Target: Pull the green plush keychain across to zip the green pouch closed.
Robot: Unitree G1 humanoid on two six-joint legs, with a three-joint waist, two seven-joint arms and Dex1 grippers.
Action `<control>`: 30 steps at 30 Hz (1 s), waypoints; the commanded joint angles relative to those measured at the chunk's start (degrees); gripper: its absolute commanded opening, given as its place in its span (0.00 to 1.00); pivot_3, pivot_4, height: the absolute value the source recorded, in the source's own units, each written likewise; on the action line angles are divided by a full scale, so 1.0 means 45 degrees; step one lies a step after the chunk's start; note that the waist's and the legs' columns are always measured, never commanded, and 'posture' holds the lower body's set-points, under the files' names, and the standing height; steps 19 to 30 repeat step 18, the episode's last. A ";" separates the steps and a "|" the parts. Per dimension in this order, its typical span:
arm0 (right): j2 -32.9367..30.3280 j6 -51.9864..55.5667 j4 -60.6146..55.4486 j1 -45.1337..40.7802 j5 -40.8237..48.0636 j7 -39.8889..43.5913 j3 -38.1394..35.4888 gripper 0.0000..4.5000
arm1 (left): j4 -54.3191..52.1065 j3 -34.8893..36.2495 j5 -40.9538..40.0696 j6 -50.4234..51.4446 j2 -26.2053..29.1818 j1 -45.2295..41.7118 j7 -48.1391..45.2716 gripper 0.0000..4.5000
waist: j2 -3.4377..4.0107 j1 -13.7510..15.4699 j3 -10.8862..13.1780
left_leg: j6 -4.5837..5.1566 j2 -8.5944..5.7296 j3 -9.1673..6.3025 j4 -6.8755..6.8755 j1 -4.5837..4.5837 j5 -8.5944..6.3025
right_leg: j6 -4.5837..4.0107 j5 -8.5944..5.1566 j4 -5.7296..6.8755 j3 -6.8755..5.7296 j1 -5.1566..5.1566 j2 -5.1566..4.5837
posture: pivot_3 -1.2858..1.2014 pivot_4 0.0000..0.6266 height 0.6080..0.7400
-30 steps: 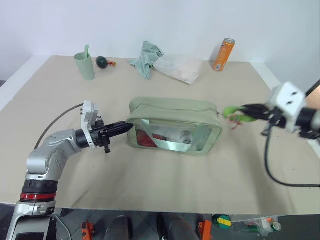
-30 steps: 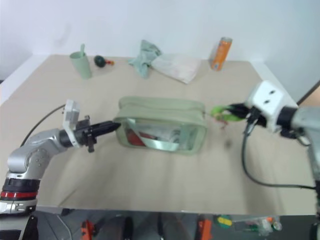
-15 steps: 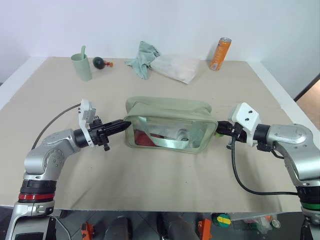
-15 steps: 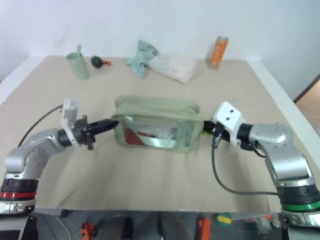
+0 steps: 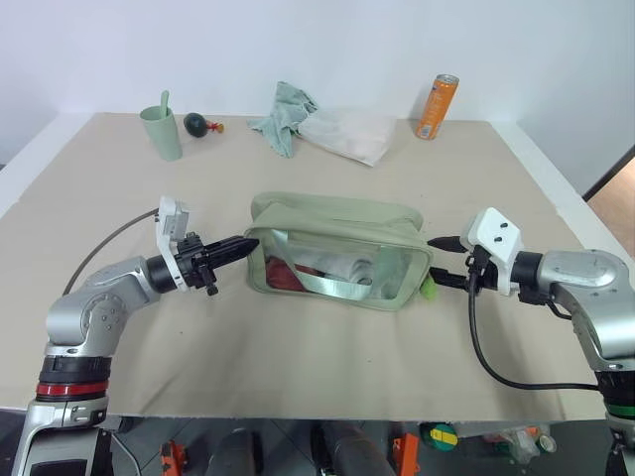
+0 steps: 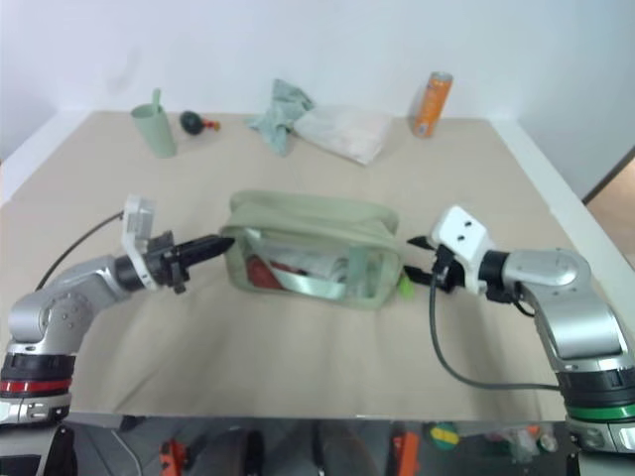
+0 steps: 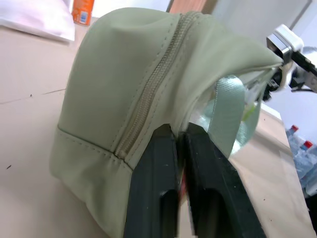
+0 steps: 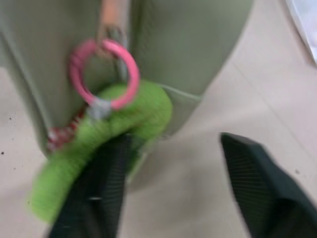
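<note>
Beige and wide, the table (image 5: 298,397) ran back to a plain white wall, its near stretch bare. At mid-depth lay the pale sage-green boxy fabric pouch (image 5: 337,223) with its clear plastic front window, a green webbing strap crossing that window. At the pouch's left end the left pincer (image 5: 238,248) had its two black fingers pressed close together, apparently on the fabric edge below the zipper seam, though the wrist view did not make plain how much cloth lay between them. At the opposite end the small lime-green round plush keychain (image 5: 428,289) hung from a pink ring at the pouch's right corner, drooping toward the table. The right pincer (image 5: 444,260) stood spread just beside it, one finger touching or nearly touching the plush, nothing pinched.

With the keychain sitting at the far right end of the zipper line and the seam at the left end looking shut, the pull seemed finished and the step in hand looked like letting go. I could not see the whole zipper run across the top, so full closure was a judgement. The next move called for drawing the right pincer clear without snagging the ring, then freeing the left end.

Farther back stood a sage-green cup (image 5: 164,132), a dark green ball toy (image 5: 195,123), a crumpled pale green rag (image 5: 286,117), a white bag (image 5: 352,134) and an orange can (image 5: 438,106).
</note>
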 commanded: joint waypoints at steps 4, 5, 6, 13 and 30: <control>-0.0098 0.0453 0.0281 -0.0098 0.1332 -0.0201 -0.2070 1.00 | -0.0464 0.0680 -0.0068 -0.0035 0.0329 -0.0228 0.0358 0.62 | -0.0003 0.0013 0.0002 | 0.0000 -0.0005 -0.0004 0.0001 -0.0006 0.0000 | 0.0000 0.0001 -0.0001 -0.0002 -0.0001 -0.0001 | 0.52 0.24 1.00; -0.0216 0.0457 0.0295 0.0013 0.1603 -0.0010 -0.2454 1.00 | -0.0713 0.0837 -0.0226 -0.0037 0.0423 -0.0114 0.0278 0.65 | -0.0004 0.0013 0.0002 | 0.0000 -0.0005 -0.0002 -0.0001 -0.0011 0.0000 | 0.0000 0.0000 -0.0004 -0.0001 -0.0002 -0.0003 | 0.52 0.24 1.00; -0.0336 0.0440 0.0315 0.0119 0.1772 0.0135 -0.2762 1.00 | -0.0867 0.0963 -0.0577 0.0302 0.0564 -0.0029 0.0126 0.65 | -0.0005 0.0013 0.0004 | 0.0000 -0.0006 -0.0003 -0.0001 -0.0015 0.0000 | 0.0000 0.0000 -0.0006 -0.0001 -0.0003 -0.0005 | 0.52 0.24 1.00; -0.0991 0.1476 0.0365 0.0938 0.3326 0.0677 -0.5160 1.00 | -0.0717 0.2749 -0.1399 0.1090 0.1544 0.0670 0.0540 0.65 | -0.0004 0.0012 0.0004 | 0.0002 -0.0011 -0.0001 -0.0004 -0.0020 -0.0004 | -0.0001 -0.0003 -0.0013 -0.0001 -0.0007 -0.0015 | 0.52 0.24 1.00; -0.0498 0.2908 -0.1361 0.2857 0.5284 0.1008 -0.6370 1.00 | 0.0337 0.3139 -0.0847 0.0912 0.2446 0.1468 0.0240 0.65 | -0.0006 0.0013 0.0001 | 0.0002 0.0001 -0.0016 -0.0011 -0.0003 -0.0004 | -0.0007 -0.0008 -0.0011 -0.0016 0.0001 -0.0002 | 0.52 0.24 1.00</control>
